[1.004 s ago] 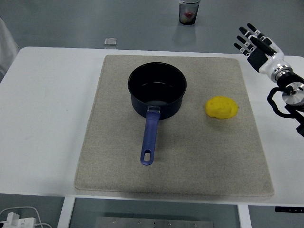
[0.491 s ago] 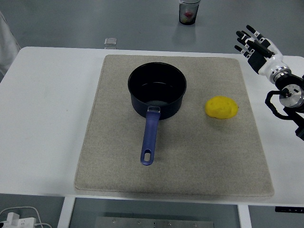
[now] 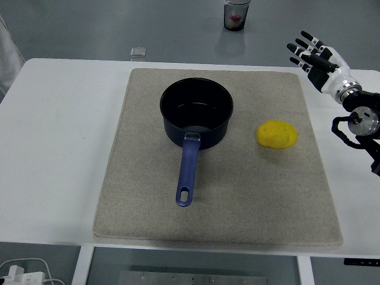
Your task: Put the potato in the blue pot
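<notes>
A yellow potato [image 3: 276,135] lies on the grey mat [image 3: 249,196], right of centre. The dark blue pot [image 3: 196,111] stands upright at the mat's middle, its blue handle [image 3: 186,172] pointing toward the near edge. The pot holds nothing. My right hand [image 3: 310,54] hovers over the table's far right corner, behind and to the right of the potato, fingers spread and holding nothing. The left arm is out of view.
A small clear box [image 3: 138,53] sits at the table's far edge. A cup [image 3: 237,14] stands on the floor beyond the table. A white sleeve [image 3: 7,56] shows at the left edge. Cables [image 3: 24,271] lie below the table's near edge.
My right hand has moved a little left and away toward the table's far edge, fingers still spread. The potato and pot have not moved.
</notes>
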Controlling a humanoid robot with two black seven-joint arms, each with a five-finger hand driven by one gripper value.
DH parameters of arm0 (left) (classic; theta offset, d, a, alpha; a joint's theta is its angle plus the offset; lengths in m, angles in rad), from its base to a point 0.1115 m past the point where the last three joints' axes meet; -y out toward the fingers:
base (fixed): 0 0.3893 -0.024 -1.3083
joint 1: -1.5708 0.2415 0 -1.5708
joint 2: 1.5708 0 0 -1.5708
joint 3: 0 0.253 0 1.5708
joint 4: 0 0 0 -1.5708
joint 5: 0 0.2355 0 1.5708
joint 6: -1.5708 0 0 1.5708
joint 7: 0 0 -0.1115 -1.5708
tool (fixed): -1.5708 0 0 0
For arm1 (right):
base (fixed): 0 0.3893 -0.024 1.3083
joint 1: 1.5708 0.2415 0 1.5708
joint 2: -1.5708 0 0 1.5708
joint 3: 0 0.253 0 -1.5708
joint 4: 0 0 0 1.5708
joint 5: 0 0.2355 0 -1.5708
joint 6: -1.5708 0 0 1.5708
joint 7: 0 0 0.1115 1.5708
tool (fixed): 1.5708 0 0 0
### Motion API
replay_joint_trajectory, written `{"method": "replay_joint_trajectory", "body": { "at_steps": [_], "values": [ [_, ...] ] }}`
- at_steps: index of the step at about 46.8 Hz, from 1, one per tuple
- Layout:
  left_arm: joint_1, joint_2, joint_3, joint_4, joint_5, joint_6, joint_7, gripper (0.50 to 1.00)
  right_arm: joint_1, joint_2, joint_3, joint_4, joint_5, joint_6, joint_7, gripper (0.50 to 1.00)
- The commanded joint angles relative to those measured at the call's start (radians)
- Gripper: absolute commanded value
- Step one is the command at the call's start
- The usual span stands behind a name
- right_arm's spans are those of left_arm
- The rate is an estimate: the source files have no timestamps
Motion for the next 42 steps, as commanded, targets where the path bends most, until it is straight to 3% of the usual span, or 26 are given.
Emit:
{"method": "replay_joint_trajectory", "body": {
  "at_steps": [1,32,42],
  "values": [
    [0.000,0.000,0.000,0.000,0.000,0.000,-0.001,0.996,0.002,-0.002,0.000,0.000,-0.016,0.000,0.000,0.930],
    [0.000,0.000,0.000,0.000,0.000,0.000,0.000,0.996,0.013,-0.020,-0.002,0.011,-0.354,-0.025,0.004,0.930],
    [0.000,0.000,0.000,0.000,0.000,0.000,-0.001,0.996,0.016,-0.069,-0.002,0.034,-0.405,-0.012,0.009,0.930]
  ]
}}
